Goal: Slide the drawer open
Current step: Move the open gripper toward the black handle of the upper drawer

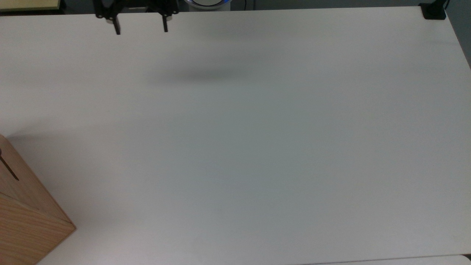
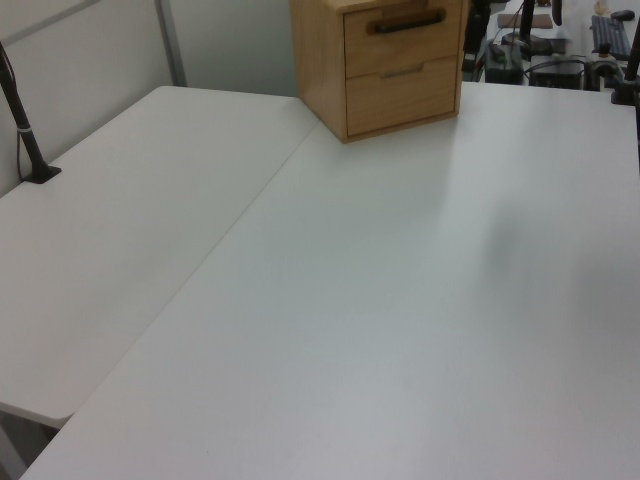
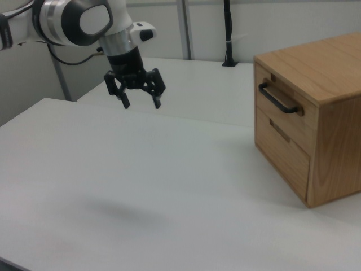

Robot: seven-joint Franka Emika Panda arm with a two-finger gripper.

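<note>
The hand (image 3: 140,96) hangs open at the right view's upper left, well apart from the shut drawer (image 3: 280,114); its handle (image 3: 278,99) faces it, ready for approach.

No readable text, labels, brand marks, numbers or signs appear anywhere. The wooden cabinet (image 3: 307,118), its drawer (image 3: 282,110) front and the white counter (image 1: 257,147) all carry plain, unmarked surfaces.
</note>
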